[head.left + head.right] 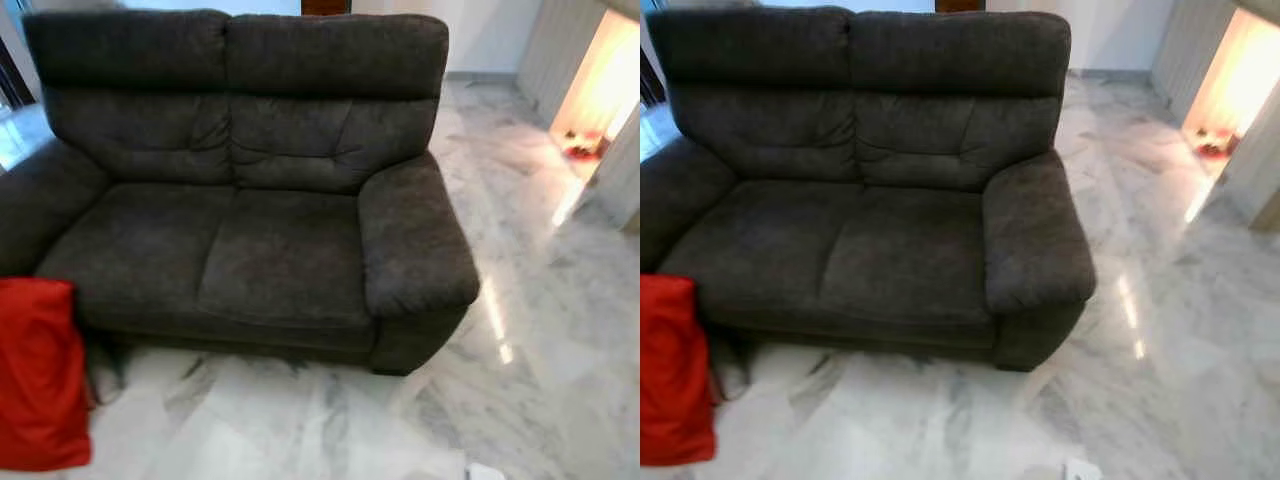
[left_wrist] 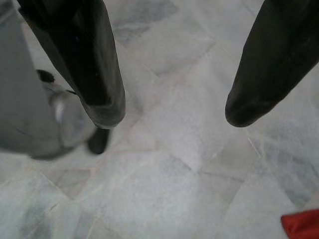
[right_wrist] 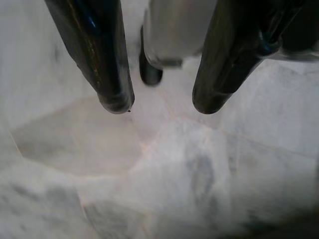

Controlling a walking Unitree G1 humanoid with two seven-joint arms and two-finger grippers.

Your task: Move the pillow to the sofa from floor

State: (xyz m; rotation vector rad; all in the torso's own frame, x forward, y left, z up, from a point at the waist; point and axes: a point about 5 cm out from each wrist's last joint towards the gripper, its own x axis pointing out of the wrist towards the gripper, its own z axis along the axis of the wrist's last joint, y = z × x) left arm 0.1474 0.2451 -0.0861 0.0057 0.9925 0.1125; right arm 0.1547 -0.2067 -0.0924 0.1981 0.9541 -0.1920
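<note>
A red pillow [image 1: 38,372] lies on the marble floor at the lower left, against the front left corner of the dark grey two-seat sofa [image 1: 250,240]. Its seat cushions carry nothing. My left gripper [image 2: 174,112] hangs open over the floor, with a red corner of the pillow [image 2: 301,225] at the edge of its wrist view. My right gripper [image 3: 160,107] also hangs open above bare marble, nothing between its fingers.
White-grey marble floor [image 1: 540,330] spreads in front of the sofa and to its right. A bright doorway [image 1: 600,90] opens at the far right. A small white part of my arm shows near the bottom edge.
</note>
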